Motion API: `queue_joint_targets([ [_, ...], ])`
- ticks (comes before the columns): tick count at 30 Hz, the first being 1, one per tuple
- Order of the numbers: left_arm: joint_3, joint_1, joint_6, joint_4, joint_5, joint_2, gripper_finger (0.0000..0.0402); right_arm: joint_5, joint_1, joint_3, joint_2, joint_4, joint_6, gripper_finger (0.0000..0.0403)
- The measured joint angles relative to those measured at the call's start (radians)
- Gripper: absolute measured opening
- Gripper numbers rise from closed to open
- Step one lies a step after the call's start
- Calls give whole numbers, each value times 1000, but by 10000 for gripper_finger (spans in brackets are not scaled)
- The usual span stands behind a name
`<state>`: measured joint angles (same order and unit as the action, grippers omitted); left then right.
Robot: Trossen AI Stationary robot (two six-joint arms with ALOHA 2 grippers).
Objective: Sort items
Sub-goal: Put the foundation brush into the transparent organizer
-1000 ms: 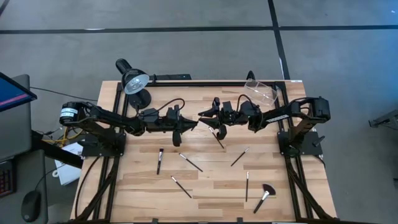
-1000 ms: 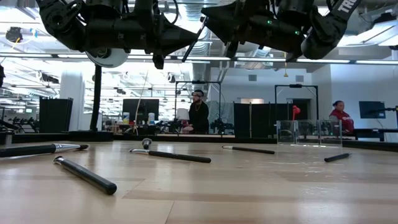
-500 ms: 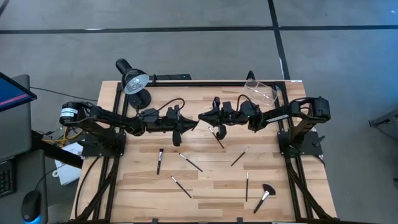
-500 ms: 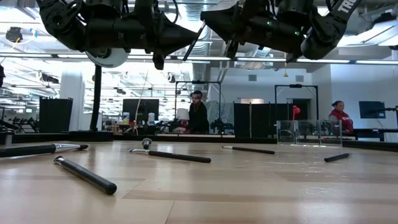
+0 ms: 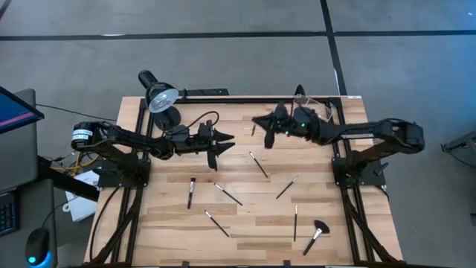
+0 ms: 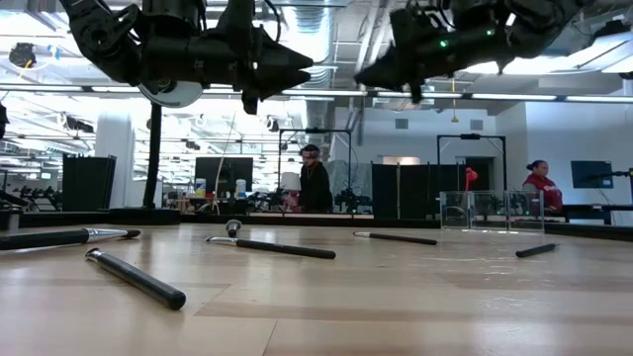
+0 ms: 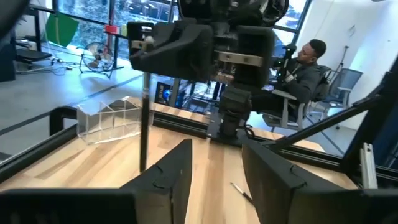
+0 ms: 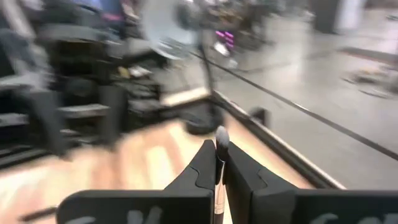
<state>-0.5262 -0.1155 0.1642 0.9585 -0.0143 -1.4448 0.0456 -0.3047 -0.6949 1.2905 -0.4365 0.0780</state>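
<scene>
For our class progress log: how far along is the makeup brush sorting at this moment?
Done: nothing visibly; the clear plastic container shows no brush inside. In hand: the right pincer, near that container, is shut on one slim pale-tipped brush; the left pincer hangs open above the table's middle. Left: seven loose brushes lie scattered on the wooden table, including the black fan-headed brush.

- The left pincer (image 5: 225,141) hangs above the table (image 5: 163,223), with the right pincer (image 5: 258,121) facing it, near.
- The right pincer holds a brush (image 8: 219,163) between its fingers.
- A lamp (image 5: 158,95) stands behind the left pincer.
- A clear container (image 5: 314,109) sits behind the right pincer.
- Seven brushes lie before both pincers, the fan brush (image 5: 316,232) farthest.
</scene>
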Motion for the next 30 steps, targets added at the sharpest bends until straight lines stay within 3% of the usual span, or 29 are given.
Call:
queue_joint_targets([
  [7, 0, -12, -1, 0, 0, 0, 139, 112, -136, 60, -95, 81, -1, 5],
  [15, 0, 18, 0, -7, -14, 0, 132, 253, -283, 252, -155, -110, 83, 7],
  [21, 0, 19, -2, -47, -15, 1, 131, 438, -308, 311, -175, -127, 98, 7],
  [30, 0, 15, -3, -51, -16, 0, 133, 510, -366, 311, -175, -133, 71, 8],
])
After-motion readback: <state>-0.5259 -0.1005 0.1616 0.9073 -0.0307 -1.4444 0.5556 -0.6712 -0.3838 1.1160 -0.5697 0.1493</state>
